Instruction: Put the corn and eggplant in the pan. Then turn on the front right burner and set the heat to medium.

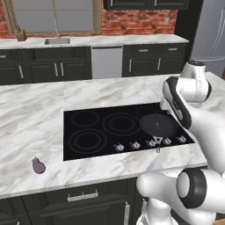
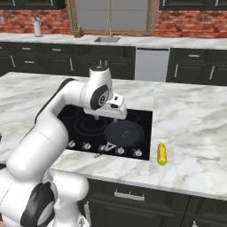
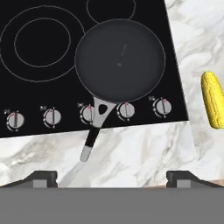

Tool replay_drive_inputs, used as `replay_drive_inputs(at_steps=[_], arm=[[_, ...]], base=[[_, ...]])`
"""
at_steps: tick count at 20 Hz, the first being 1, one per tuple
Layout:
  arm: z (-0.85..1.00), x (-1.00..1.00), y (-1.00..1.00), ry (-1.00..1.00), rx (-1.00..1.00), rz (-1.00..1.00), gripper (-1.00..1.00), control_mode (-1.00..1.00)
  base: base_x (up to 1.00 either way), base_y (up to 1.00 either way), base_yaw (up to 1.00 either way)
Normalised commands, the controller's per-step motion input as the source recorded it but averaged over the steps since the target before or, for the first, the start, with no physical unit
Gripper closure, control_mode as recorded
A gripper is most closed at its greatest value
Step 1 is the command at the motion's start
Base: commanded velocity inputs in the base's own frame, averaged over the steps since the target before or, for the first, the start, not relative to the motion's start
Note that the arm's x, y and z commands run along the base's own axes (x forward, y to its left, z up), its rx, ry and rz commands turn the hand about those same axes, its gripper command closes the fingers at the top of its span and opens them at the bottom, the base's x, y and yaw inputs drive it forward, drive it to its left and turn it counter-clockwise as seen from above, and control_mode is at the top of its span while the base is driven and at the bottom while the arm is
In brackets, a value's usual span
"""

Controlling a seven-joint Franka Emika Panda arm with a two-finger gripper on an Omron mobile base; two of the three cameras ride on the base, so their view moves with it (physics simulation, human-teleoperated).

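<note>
The dark round pan (image 3: 120,59) rests on the front right burner of the black cooktop (image 3: 39,87); its handle (image 3: 94,131) crosses the knob row and reaches over the marble. My gripper (image 3: 112,177) hovers above the pan (image 2: 124,133), open, with nothing between its fingertips (image 3: 41,177). The yellow corn (image 3: 212,105) lies on the counter just right of the cooktop, also seen from the right base (image 2: 162,154). Far off to the left, near the counter's front edge, lies the purple eggplant (image 1: 38,165). The pan (image 1: 158,125) holds nothing.
Several burner knobs (image 3: 52,117) line the cooktop's front edge. The marble island (image 1: 35,114) spreads left and right of it. A back counter with a sink (image 1: 57,41), a dishwasher (image 1: 107,61) and a fridge (image 1: 211,30) stands beyond.
</note>
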Motion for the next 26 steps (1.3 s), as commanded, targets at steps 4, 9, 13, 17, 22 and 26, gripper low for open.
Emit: replay_drive_inputs(at_steps=[4,9,13,17,22,26], arm=[[-0.07,0.05,-0.51,0.08,-0.08,0.0,-1.0,-1.0],[0.0,0.25,-0.39,-0.01,-0.02,0.07,-1.0,-1.0],[-0.01,0.02,-0.75,-0.03,0.0,0.11,-1.0,-1.0],[-0.04,0.0,-0.66,0.0,0.0,0.01,-1.0,-1.0],[-0.19,0.0,-0.69,0.0,0.0,0.0,-1.0,-1.0],[-0.28,0.0,-0.6,0.0,0.0,0.0,-1.0,-1.0]], base=[[0.0,0.0,0.0],[0.0,0.0,0.0],[0.0,0.0,0.0],[0.0,0.0,0.0],[0.0,0.0,0.0],[0.0,0.0,0.0]])
